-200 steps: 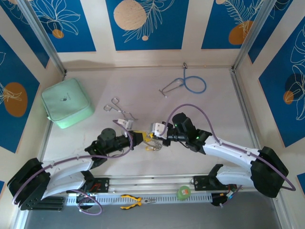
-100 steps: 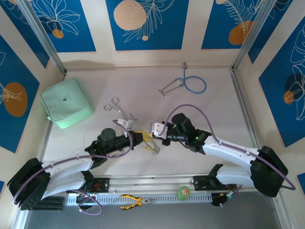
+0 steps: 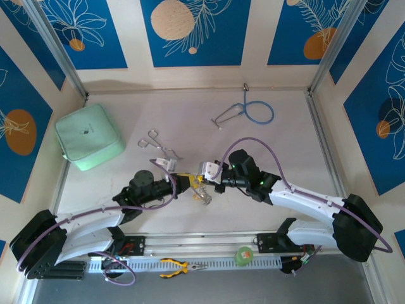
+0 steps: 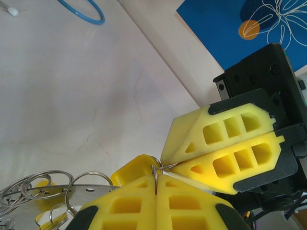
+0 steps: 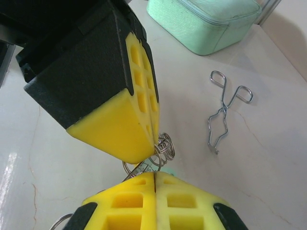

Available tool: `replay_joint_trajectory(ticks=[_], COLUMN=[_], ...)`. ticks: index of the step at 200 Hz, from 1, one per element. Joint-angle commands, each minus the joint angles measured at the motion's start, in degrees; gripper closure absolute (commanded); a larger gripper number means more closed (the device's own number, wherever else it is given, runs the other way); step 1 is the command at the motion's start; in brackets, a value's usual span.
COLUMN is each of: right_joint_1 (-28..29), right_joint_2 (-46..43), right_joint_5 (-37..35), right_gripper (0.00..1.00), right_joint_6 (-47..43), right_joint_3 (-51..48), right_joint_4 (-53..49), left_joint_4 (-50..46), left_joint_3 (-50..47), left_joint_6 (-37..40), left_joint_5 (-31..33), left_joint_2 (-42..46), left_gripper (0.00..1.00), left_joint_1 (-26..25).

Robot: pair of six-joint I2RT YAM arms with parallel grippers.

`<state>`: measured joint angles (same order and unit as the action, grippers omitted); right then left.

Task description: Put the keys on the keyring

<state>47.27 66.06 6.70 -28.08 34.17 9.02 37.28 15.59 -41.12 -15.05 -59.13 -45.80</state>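
The left claw [image 3: 184,182] and the right claw [image 3: 204,173] meet tip to tip over the middle of the table [image 3: 272,145], both clenched. Each seems to nip a thin wire loop on the rim of the keyring [image 3: 202,192]. I judge they grip it from two sides so the loop can be pried apart for a key to slide on (one claw alone would let it swing).

From above, the keyring hangs under the tips and trails toward the near edge, so its long axis runs roughly near to far. In the left wrist view its broad band runs off sideways from the fingers, about level, with small rings fanned along it. A yellow key [image 4: 139,167] sits tight against the left fingers. Its blade is hidden, so I cannot tell which way it points.

The forceps [image 3: 161,147] and the green pouch [image 3: 88,136] lie well apart.
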Motion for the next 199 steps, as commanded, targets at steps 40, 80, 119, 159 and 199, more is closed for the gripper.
replay_joint_trajectory(ticks=[40, 80, 119, 159, 199], right_joint_1=[-0.2, 0.0, 0.1, -0.2, -0.3], right_joint_2=[-0.3, 0.7, 1.8, 2.4, 2.8], right_joint_5=[3.1, 3.4, 3.5, 2.2, 4.0], right_gripper=[1.0, 1.0, 1.0, 1.0, 1.0], right_joint_6=[0.4, 0.4, 0.5, 0.4, 1.3], right_joint_3=[1.5, 1.9, 2.1, 2.0, 2.2], right_joint_4=[-0.1, -0.1, -0.4, -1.4, -2.3], left_joint_4=[5.0, 6.1, 6.8, 7.7, 8.7], left_joint_3=[1.1, 1.1, 1.1, 0.8, 0.7], left_joint_6=[-1.0, -1.0, -1.1, -1.4, -1.6], left_joint_5=[-1.0, -1.6, -1.9, -2.2, -2.2], left_joint_2=[-0.1, -0.5, -0.5, -0.3, -0.2], left_gripper=[1.0, 1.0, 1.0, 1.0, 1.0], left_joint_1=[0.5, 0.6, 0.7, 0.6, 0.8])
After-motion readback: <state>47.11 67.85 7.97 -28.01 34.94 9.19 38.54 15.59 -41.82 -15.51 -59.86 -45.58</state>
